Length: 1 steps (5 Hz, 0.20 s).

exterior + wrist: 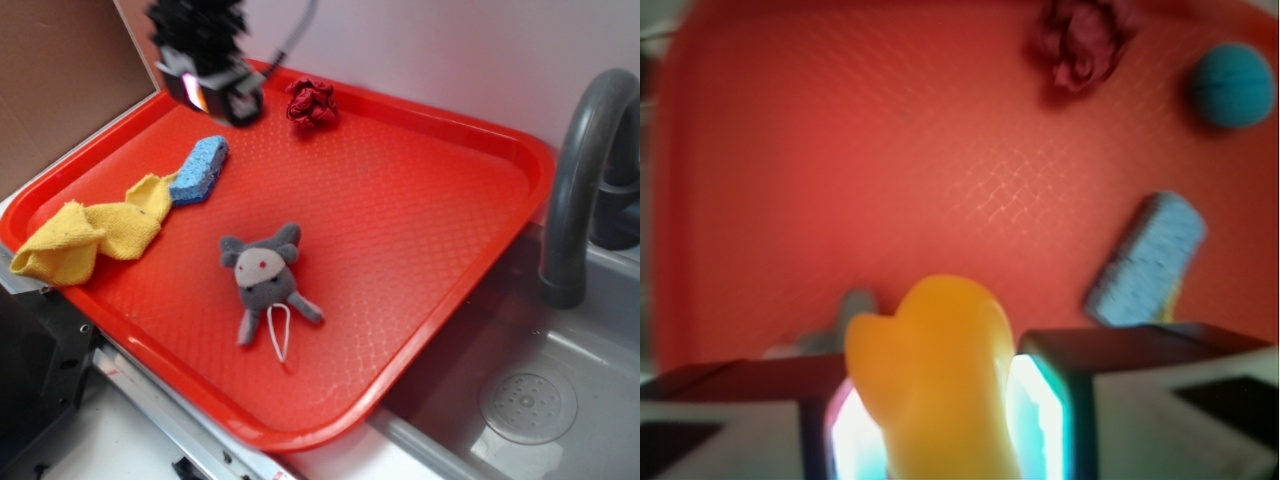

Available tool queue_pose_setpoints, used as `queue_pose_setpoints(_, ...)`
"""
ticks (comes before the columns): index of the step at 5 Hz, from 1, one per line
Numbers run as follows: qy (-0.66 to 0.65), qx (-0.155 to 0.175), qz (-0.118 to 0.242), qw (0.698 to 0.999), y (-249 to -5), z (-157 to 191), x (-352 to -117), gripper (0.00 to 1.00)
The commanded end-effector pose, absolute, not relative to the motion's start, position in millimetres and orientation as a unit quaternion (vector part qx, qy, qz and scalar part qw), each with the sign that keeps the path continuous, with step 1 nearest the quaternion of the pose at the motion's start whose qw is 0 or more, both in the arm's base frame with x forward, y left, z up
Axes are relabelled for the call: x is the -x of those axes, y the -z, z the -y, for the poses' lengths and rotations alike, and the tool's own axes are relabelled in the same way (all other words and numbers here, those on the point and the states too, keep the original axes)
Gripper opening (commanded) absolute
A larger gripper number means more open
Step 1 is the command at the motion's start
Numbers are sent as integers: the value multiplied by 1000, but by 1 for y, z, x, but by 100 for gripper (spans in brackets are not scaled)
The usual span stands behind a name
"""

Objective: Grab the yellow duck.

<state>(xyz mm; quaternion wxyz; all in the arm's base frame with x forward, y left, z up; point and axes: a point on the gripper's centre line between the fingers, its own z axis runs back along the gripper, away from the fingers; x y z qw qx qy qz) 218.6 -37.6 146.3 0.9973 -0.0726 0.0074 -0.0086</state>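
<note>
Where the textured red plastic tray (420,200) comes nearest in the exterior view, a small grey plush mouse (262,278) with a white face and a white string loop lies on its back, well apart from everything else. To the left, a crumpled yellow terry cloth (90,235) rests on the tray near its left rim, touching a light blue oblong sponge (200,168) just beyond it. Farther back, the black gripper (213,75) hangs above the tray's far left corner; it is clenched on the tiny glossy yellow rubber duck (932,375), which the wrist view shows pinched between the two glowing pads (1038,415), lifted clear of the tray. A dark red crumpled ball (312,101) sits at the far rim, right of the gripper. The wrist view also shows a blurred teal ball (1232,85) beside it. A grey curved faucet (580,170) stands over a grey sink (560,400) at the right.
</note>
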Motion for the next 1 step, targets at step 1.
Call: queue_pose_setpoints(1,16,51,9,999,-177,31,-215,0)
